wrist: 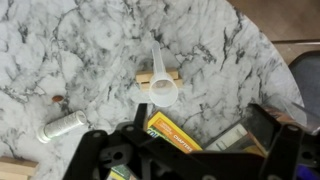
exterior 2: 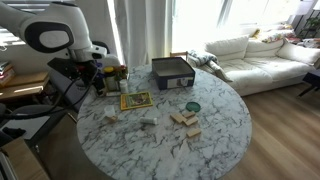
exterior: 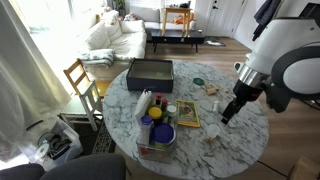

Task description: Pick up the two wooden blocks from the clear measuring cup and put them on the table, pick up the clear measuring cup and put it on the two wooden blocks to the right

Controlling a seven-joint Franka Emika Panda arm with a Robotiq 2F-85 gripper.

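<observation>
Legible text, all my views: none

- Yellow box [wrist: 176, 136] under my wrist camera: printed face, lettering too blurred to read
- Clear measuring cup [wrist: 160, 89]: any scale marks too faint to tell
- Bottles [exterior: 147, 124] in an exterior view: labels too small to read
- Dark box [exterior 2: 171, 71] in an exterior view: any print on it cannot be told

Round white marble counter [exterior 2: 222, 130], grey veins all over. Carries a dark open box [exterior 2: 172, 72] toward one edge, a little green disc [exterior 2: 192, 106] mid-counter, a bunch of wooden blocks [exterior 2: 185, 120] just beside the disc, and a yellow-framed picture [exterior 2: 135, 100] lying flat. Also has a pale cylinder [wrist: 60, 127] on its side.
</observation>
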